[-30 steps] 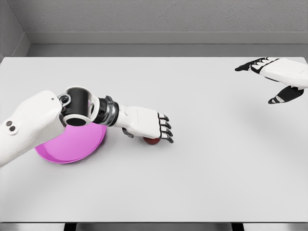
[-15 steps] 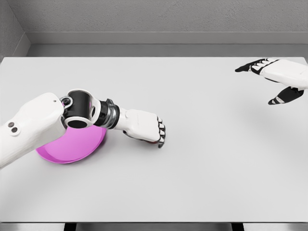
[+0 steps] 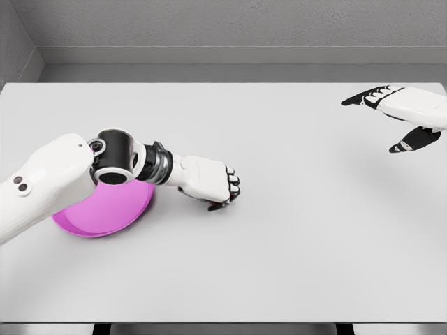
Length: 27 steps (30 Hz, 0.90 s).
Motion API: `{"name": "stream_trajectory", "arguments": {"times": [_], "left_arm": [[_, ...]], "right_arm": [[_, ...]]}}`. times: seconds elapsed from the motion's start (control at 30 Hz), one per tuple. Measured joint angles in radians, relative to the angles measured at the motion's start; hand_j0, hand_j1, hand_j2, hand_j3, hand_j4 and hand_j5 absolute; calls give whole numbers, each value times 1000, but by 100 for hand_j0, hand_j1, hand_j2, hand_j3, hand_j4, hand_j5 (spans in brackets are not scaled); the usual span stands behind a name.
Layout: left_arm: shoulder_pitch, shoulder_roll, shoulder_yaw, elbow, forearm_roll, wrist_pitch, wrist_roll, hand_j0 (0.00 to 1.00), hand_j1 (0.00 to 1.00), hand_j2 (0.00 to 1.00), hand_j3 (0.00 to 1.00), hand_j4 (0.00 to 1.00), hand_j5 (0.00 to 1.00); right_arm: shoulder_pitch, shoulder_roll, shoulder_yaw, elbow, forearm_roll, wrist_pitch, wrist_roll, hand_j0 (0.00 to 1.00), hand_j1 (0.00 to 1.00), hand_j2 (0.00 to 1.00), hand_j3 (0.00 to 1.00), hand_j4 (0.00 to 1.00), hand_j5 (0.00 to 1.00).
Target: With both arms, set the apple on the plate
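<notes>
Since the earlier frames, the left hand (image 3: 211,181) has curled its fingers fully around the small dark-red apple (image 3: 214,203); a second ago the fingers were extended over the fruit, and half a second ago they were partly bent. The apple is now almost entirely hidden under the palm, with only a sliver of red showing at the hand's lower edge. The hand and apple sit just to the right of the round magenta plate (image 3: 105,209), close to its rim but not over it. The left forearm crosses above the plate's upper part. The plate rests on the flat light-grey table (image 3: 279,244). The right hand (image 3: 404,115) hovers well apart from the plate, at the table's far right, fingers spread and holding nothing, in the same position as before.
</notes>
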<state>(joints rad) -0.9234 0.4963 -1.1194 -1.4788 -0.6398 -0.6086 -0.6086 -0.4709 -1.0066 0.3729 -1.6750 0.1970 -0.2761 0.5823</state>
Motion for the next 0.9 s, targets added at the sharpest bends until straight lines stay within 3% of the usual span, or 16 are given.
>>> {"name": "stream_trajectory", "arguments": {"times": [0.33, 0.43, 0.77, 0.9], "left_arm": [[9, 8, 68, 1, 87, -6, -3, 20, 20, 20, 20, 20, 20], [15, 22, 123, -5, 99, -5, -3, 20, 20, 20, 20, 20, 20], [43, 287, 184, -118, 192, -6, -4, 19, 19, 19, 19, 19, 19], [126, 375, 221, -122, 230, -8, -4, 20, 20, 20, 20, 20, 20]], "right_arm": [[0, -4, 0, -2, 0, 0, 0, 100, 100, 100, 100, 100, 100], [2, -7, 0, -3, 0, 0, 0, 100, 100, 100, 100, 100, 100], [2, -10, 0, -3, 0, 0, 0, 100, 100, 100, 100, 100, 100], [2, -11, 0, -3, 0, 0, 0, 100, 100, 100, 100, 100, 100]]}}
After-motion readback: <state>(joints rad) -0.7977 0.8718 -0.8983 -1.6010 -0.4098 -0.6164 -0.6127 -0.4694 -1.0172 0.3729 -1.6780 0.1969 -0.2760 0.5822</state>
